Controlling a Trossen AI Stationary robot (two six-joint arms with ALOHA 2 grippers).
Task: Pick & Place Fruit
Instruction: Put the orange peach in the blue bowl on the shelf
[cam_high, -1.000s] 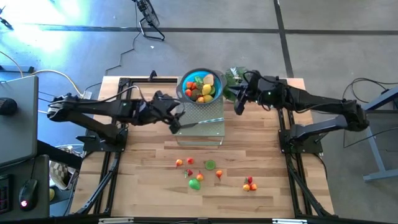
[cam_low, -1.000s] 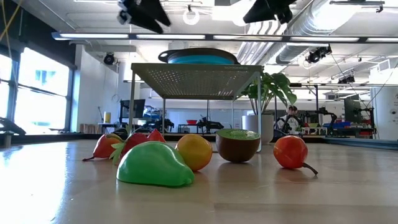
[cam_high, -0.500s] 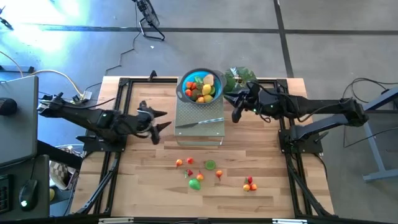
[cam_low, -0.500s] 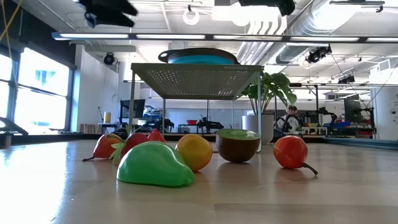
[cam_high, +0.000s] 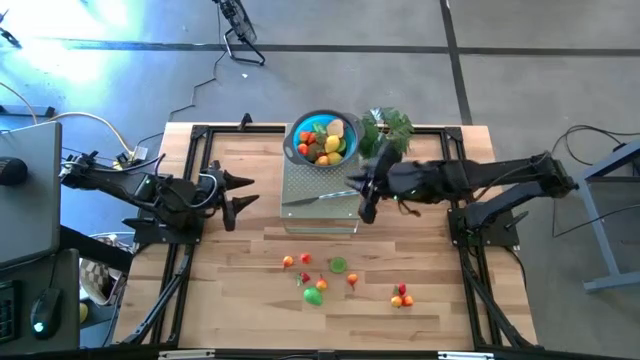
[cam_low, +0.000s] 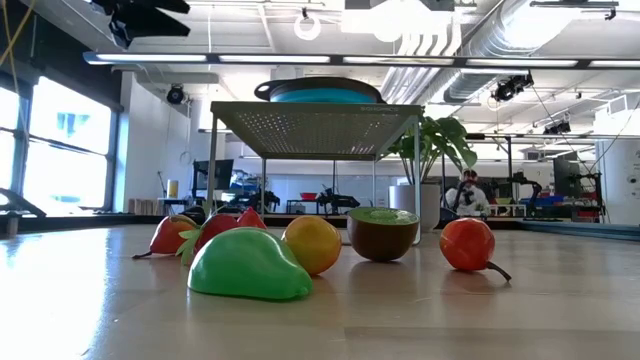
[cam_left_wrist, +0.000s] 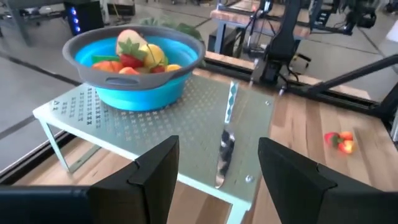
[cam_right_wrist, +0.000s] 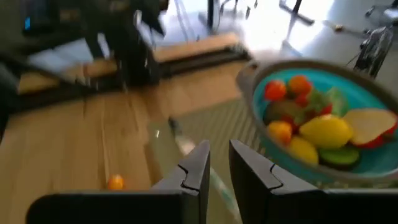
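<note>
Several small toy fruits (cam_high: 338, 265) lie loose on the wooden table near its front; the low view shows a green one (cam_low: 248, 265) nearest. More fruit fills the blue bowl (cam_high: 322, 138), which stands on a perforated metal rack (cam_high: 335, 212) beside a silver knife (cam_high: 320, 197). My left gripper (cam_high: 237, 192) hovers open left of the rack, facing it, with nothing between its fingers (cam_left_wrist: 155, 174). My right gripper (cam_high: 362, 200) hangs above the rack's right edge, shut and holding nothing (cam_right_wrist: 219, 162).
A leafy green plant (cam_high: 385, 125) stands at the far right of the rack. Black rails (cam_high: 200, 150) run along the table's left and right sides. Open wood lies between the rack and the loose fruits.
My left gripper has drawn back from the rack toward the table's left edge, staying open. My right gripper has swung from beside the plant toward the near edge, to above the rack's right edge. The knife, bowl and fruits have stayed put.
</note>
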